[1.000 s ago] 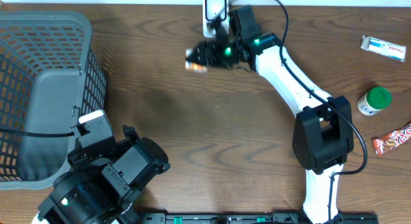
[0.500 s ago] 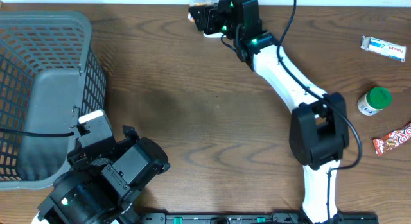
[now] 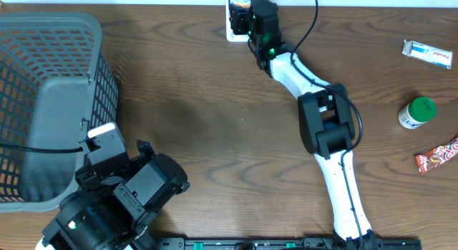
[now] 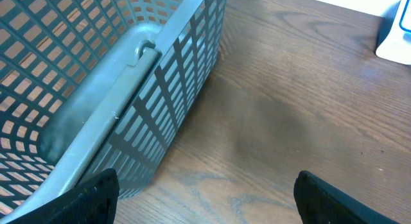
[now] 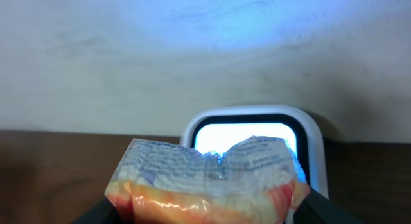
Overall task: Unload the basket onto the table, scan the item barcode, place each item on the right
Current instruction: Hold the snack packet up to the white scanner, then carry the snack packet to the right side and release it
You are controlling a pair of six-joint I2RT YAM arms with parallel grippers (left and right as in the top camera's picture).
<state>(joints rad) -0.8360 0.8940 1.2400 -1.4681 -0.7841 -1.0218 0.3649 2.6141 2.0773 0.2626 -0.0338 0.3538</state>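
At 12 o'clock of the surface [image 3: 215, 135] the right jaws grip the snack packet [image 5: 205, 179] just before the lit scanner [image 5: 311, 147], and its crumpled, shiny film may bend the barcode so no reading comes; the left jaws at 7 o'clock stand open, empty

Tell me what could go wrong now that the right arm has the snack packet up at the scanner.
The packet is crumpled in the right gripper, so a creased barcode may not read. It covers only the lower part of the scanner window, so the code could sit outside the beam. The scanner stands at the far edge of the table; pressing closer may knock it.
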